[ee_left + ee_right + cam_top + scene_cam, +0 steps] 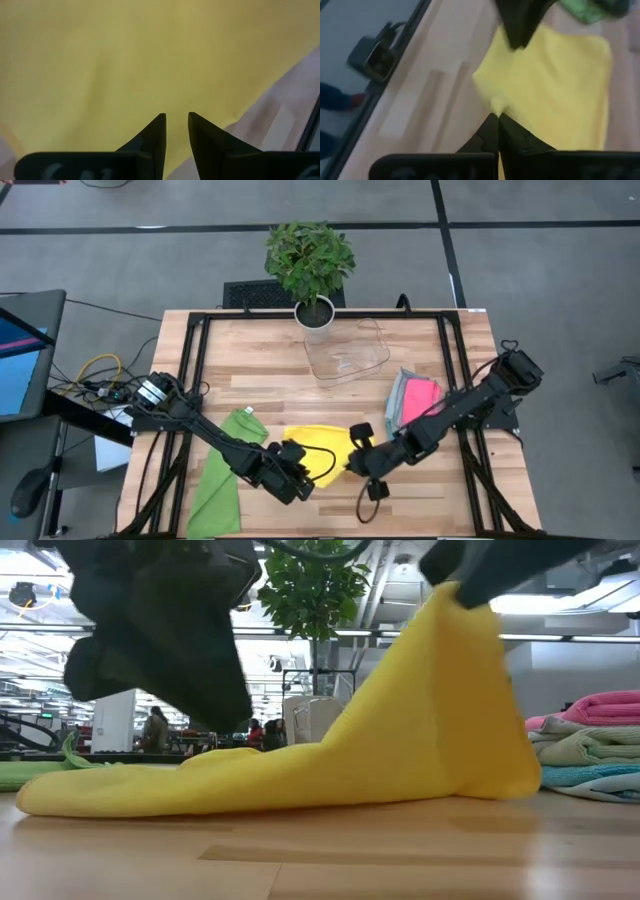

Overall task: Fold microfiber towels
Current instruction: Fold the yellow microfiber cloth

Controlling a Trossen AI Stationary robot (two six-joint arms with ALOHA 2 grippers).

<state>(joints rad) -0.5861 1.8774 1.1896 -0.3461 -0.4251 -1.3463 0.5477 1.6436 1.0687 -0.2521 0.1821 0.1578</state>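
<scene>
Here, the wooden table (330, 395) is taken as the landmark, and the yellow towel (320, 448) is found near the middle of its front edge. The towel's long axis is laid along that front edge, from side to side. In the low view one end of the yellow towel (330, 765) is seen lifted into a peak, while the other end is spread flat on the boards; this rise cannot be read from overhead.

A green towel (222, 480) is laid at the table's front left corner, its long axis running from front to back. A stack of folded towels (413, 402), pink on top, is placed toward the table's right side. A clear plastic tray (345, 355) and a potted plant (312, 265) are set at the table's rear middle.

The raised corner is pinched by the right gripper (357, 463), whose fingers are clenched on the cloth; that pinch is shown closely only in the right wrist view (496, 116). The left gripper (298, 480) is held over the towel's left portion. In the left wrist view its fingers (155, 131) are parted only slightly, with yellow cloth filling the background, and whether cloth is caught between them cannot be told.
</scene>
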